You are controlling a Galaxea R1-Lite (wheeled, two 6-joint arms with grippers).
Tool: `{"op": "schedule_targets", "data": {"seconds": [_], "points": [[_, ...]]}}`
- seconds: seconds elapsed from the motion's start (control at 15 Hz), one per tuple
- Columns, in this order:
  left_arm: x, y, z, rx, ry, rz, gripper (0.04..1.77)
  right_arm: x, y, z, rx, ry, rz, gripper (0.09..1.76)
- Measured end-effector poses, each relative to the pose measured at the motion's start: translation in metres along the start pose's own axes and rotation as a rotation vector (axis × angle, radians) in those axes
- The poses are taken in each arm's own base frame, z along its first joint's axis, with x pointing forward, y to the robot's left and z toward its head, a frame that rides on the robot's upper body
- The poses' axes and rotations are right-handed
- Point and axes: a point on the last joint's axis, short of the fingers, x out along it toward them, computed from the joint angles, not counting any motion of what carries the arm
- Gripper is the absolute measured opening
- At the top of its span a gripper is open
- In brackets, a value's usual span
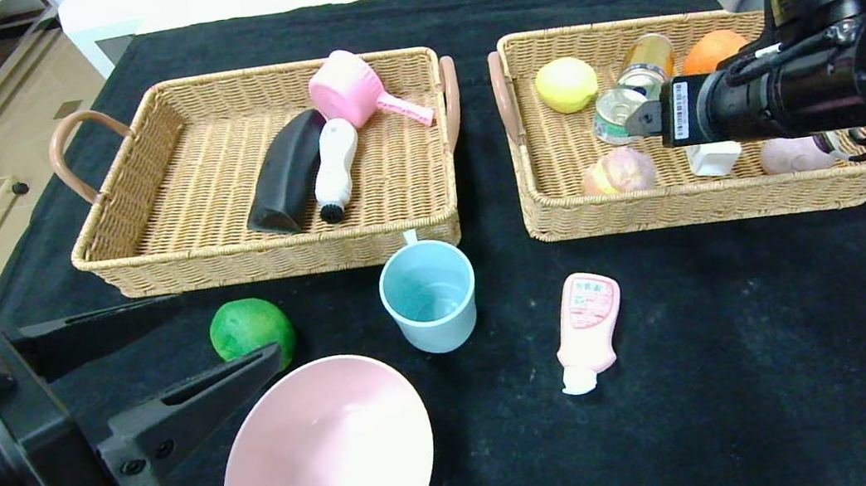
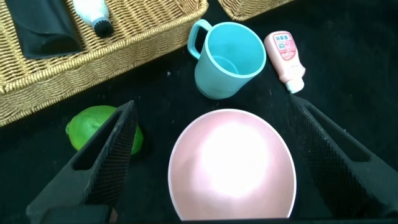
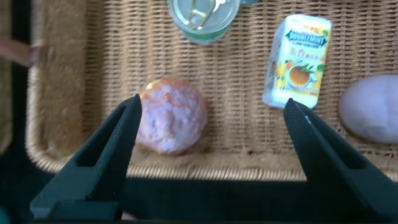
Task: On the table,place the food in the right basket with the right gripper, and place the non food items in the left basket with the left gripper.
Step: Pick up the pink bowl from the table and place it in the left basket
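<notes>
On the black-draped table (image 1: pixel 751 368) four loose things lie in front of the baskets: one green lemon-shaped fruit (image 1: pixel 250 328), one light blue mug (image 1: pixel 429 294) standing upright, one pink squeeze bottle (image 1: pixel 588 329) lying flat with its white cap toward the near edge, and one large pale pink bowl (image 1: pixel 328 459) tipped so its hollow faces up and forward. The fruit sits just left of the mug; the bowl is nearest of all.

The right basket (image 1: pixel 728 200) holds the food already in it: one pale pink round bun (image 3: pixel 171 115) near the front wall, one small white carton (image 3: pixel 297 61) with orange fruit print beside it, plus a yellow lemon (image 1: pixel 566 85), an orange (image 1: pixel 711 50), a tin can (image 1: pixel 619 114), a bottle (image 1: pixel 647 56) and a pale rounded lump (image 1: pixel 794 154) at the right end. The right gripper (image 3: pixel 211 124) hangs over this basket, jaws spread wide with nothing between them, the bun below one finger and the carton near the other.

The left basket (image 1: pixel 184 259) contains three items: a black case (image 1: pixel 284 175), a white brush-like tool (image 1: pixel 335 169) and a pink scoop (image 1: pixel 358 90).

The left gripper (image 2: pixel 211 143) hovers low over the bowl, fingers wide apart and empty, one finger close to the green fruit.
</notes>
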Motion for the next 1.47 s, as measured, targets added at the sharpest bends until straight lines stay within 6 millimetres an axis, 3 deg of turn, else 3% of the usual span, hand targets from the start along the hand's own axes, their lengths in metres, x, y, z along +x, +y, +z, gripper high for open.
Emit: {"op": "schedule_targets", "data": {"seconds": [0.53,1.47], "points": [[-0.001,0.000,0.001,0.001,-0.006,0.010,1.72,-0.059,0.019,-0.034,-0.026,0.062,0.145,1.69],[-0.003,0.000,0.003,0.003,-0.015,0.019,1.72,-0.102,0.053,-0.066,-0.029,0.105,0.359,1.70]]}}
